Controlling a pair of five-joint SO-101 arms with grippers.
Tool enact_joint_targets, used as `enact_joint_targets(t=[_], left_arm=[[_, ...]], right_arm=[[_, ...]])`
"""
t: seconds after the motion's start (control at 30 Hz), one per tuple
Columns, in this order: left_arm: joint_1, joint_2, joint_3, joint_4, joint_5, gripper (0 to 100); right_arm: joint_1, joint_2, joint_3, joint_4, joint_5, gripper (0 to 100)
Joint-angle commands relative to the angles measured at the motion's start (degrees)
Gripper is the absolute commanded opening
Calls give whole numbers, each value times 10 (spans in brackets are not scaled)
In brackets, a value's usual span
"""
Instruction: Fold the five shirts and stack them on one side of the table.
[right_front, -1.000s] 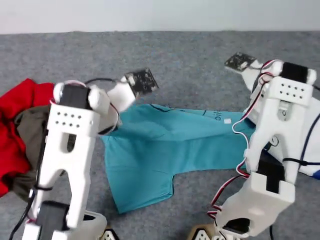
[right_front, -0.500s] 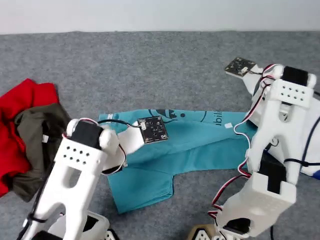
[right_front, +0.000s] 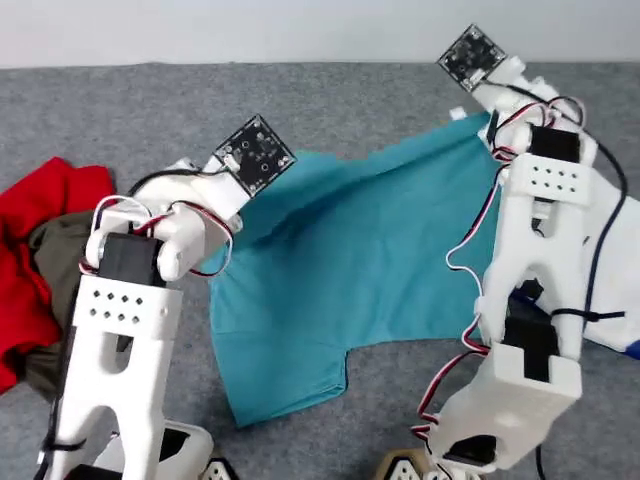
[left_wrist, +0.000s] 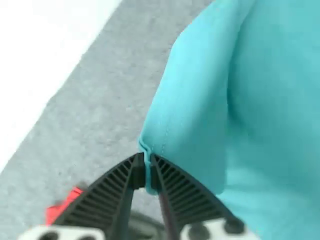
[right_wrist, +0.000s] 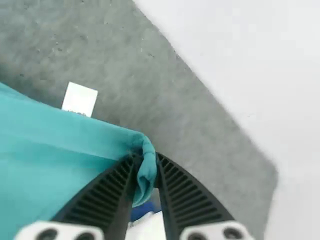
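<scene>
A teal shirt (right_front: 360, 270) is stretched across the middle of the grey table, its far edge lifted by both arms. My left gripper (left_wrist: 146, 172) is shut on one corner of the teal shirt (left_wrist: 240, 100); in the high view that arm (right_front: 150, 270) stands at the left. My right gripper (right_wrist: 146, 167) is shut on the other corner of the teal shirt (right_wrist: 50, 160), near a small white label (right_wrist: 79, 98); its arm (right_front: 535, 220) stands at the right. The shirt's near part lies flat on the table.
A red shirt (right_front: 40, 215) and an olive shirt (right_front: 65, 260) lie heaped at the left edge. A white shirt (right_front: 610, 300) lies at the right under the right arm. The grey table (right_front: 330, 110) ends at a white wall behind.
Both grippers have risen and moved toward the far side, pulling the teal shirt's folded upper edge up and open. The left arm already held the shirt before it lifted.
</scene>
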Motion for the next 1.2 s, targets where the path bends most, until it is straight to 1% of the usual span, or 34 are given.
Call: enact_joint_targets(t=[0.0,0.13,0.3,0.4,0.5,0.57,0.63,0.77,0.83,1.03,1.17], left_arm=[[33,-19,-29,53,6,14],[77,-19,-29,141,5,14],[127,-16,-27,221,5,14],[136,-16,-27,254,5,14],[135,-16,-27,292,5,14],[135,-18,-27,318,-2,14],[132,-24,-11,320,-8,14],[154,-60,52,319,-11,14],[170,-78,87,319,-11,14],[176,-111,152,317,-11,14],[175,-115,160,317,-8,27]], right_arm=[[-3,-12,-5,65,-10,10],[-3,-16,-5,176,-3,10],[0,-14,-5,304,47,10],[7,-13,-5,366,50,10],[21,-12,-5,406,50,10],[34,-11,-5,422,50,10],[51,-11,-4,438,52,10],[73,-13,33,444,113,10],[80,-13,47,440,121,10],[71,-12,53,430,121,13],[65,-14,53,423,123,16]])
